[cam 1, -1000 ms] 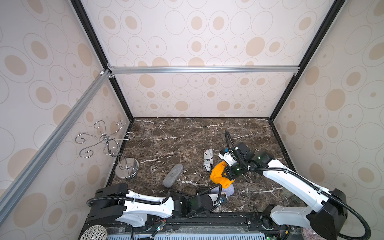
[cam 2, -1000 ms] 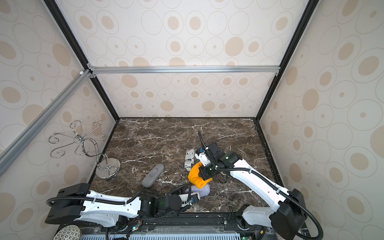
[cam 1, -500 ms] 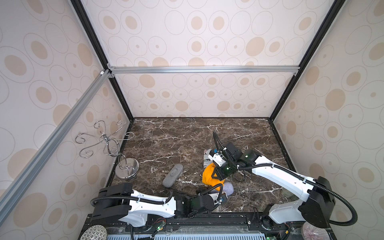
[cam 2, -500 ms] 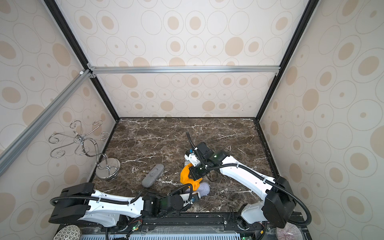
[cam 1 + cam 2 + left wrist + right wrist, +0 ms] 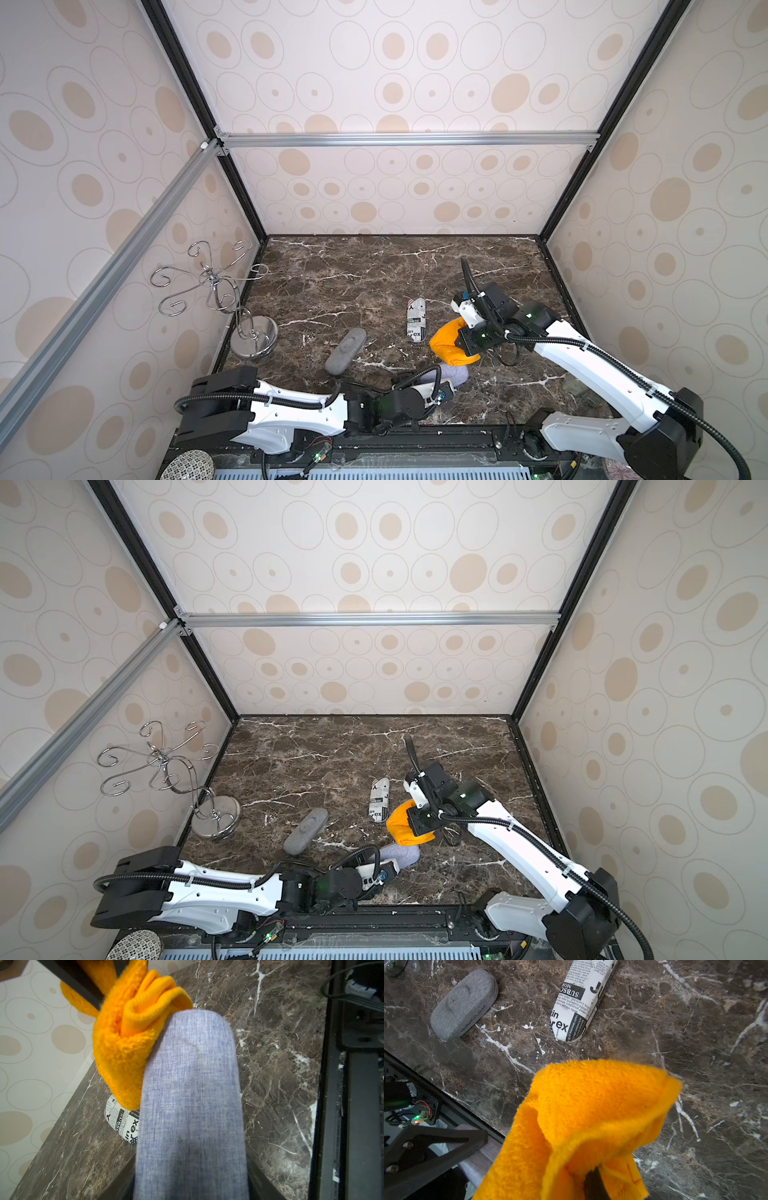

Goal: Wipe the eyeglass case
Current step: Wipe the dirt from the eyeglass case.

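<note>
Nearest the front edge of the counter [image 5: 374,270], the left hand [image 5: 436,380] is clenched around the blue-grey eyeglass case [image 5: 191,1105], gripping one end so the rest juts out toward the right. Just beyond, the right hand [image 5: 463,348] is clamped on a bunched orange cloth [image 5: 591,1115], which presses against the case's far tip and one side of it. Farther back, a newspaper-print case [image 5: 416,321] and a grey fabric case [image 5: 345,351] lie apart on the counter. A chrome hook stand [image 5: 254,334] stands by the left wall
</note>
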You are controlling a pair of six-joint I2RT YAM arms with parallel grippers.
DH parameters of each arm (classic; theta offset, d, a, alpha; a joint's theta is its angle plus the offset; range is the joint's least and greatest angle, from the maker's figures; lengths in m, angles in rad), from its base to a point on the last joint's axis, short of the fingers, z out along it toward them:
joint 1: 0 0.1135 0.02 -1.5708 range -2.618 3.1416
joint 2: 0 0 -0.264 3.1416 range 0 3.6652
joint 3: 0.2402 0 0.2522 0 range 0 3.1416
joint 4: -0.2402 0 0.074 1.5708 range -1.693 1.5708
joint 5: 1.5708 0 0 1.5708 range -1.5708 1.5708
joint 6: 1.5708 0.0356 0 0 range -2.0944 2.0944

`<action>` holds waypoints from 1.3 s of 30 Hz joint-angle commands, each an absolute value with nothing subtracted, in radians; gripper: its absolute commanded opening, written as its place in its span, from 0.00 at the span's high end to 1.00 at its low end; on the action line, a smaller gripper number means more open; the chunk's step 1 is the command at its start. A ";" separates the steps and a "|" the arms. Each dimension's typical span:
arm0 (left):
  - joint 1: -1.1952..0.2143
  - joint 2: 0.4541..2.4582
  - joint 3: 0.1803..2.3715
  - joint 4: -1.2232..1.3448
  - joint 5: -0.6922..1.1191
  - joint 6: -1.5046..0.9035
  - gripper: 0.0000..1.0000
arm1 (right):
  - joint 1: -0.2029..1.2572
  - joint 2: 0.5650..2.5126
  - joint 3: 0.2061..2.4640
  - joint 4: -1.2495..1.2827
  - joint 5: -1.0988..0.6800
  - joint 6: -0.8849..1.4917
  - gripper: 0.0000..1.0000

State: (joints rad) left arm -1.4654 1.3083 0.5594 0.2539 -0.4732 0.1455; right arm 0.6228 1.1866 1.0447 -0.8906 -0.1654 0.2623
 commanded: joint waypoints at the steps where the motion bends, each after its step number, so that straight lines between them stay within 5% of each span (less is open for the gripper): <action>1: -1.453 1.285 0.559 0.297 -0.494 0.128 0.53 | 0.626 1.184 1.048 -0.904 -0.245 0.248 1.00; 15: -1.447 1.349 0.607 0.331 -0.496 0.128 0.53 | 0.745 1.333 1.080 -0.704 -0.337 0.330 1.00; 29: -1.439 1.292 0.519 0.325 -0.533 0.098 0.53 | 0.681 1.064 0.925 -0.843 -0.066 0.304 1.00; 39: -1.425 1.337 0.525 0.368 -0.520 0.133 0.53 | 0.720 1.154 0.889 -0.591 -0.268 0.253 1.00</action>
State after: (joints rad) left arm -1.4456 1.3205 0.4911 0.2970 -0.4927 0.1200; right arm 0.6983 1.1046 0.8791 -0.6632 -0.1905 0.2878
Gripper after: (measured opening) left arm 0.621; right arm 0.110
